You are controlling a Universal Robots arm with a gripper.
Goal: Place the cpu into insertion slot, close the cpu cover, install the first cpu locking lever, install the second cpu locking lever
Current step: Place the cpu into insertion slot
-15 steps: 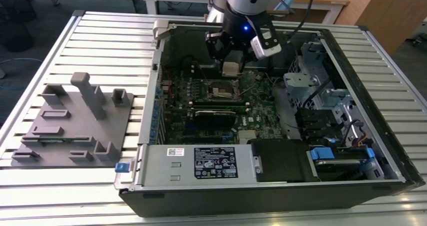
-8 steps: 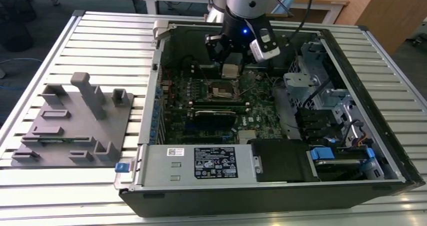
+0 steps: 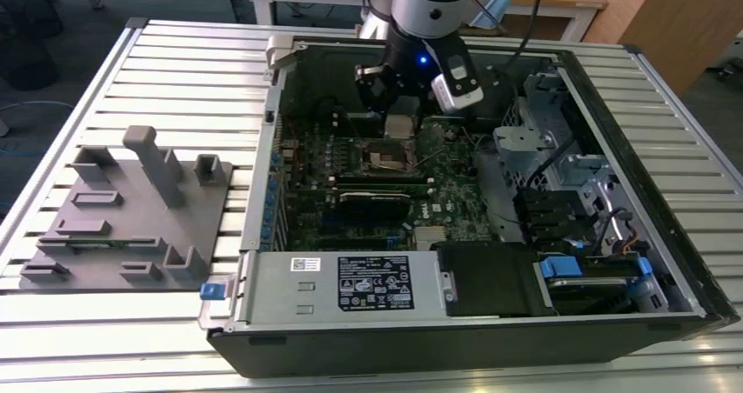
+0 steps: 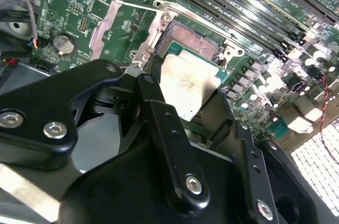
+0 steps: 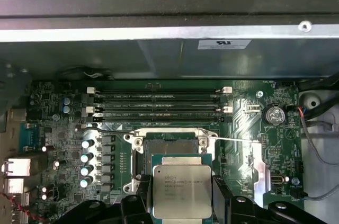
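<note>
First wrist view: your gripper (image 5: 181, 205) clamps the cpu (image 5: 181, 187) by opposite edges, and the insertion slot (image 5: 172, 147) lies just beyond it, toward the memory slots (image 5: 159, 96).

We see a desk (image 3: 174, 71) of pale metal slats, which run from the exterior view's left to its right. Two things rest directly on it. An open computer case (image 3: 465, 345) lies on its side across the middle and the exterior view's right, open face up. Just beside it, toward the exterior view's left, sits a grey fixture (image 3: 128, 228): a flat plate with upright posts and small blocks.
</note>
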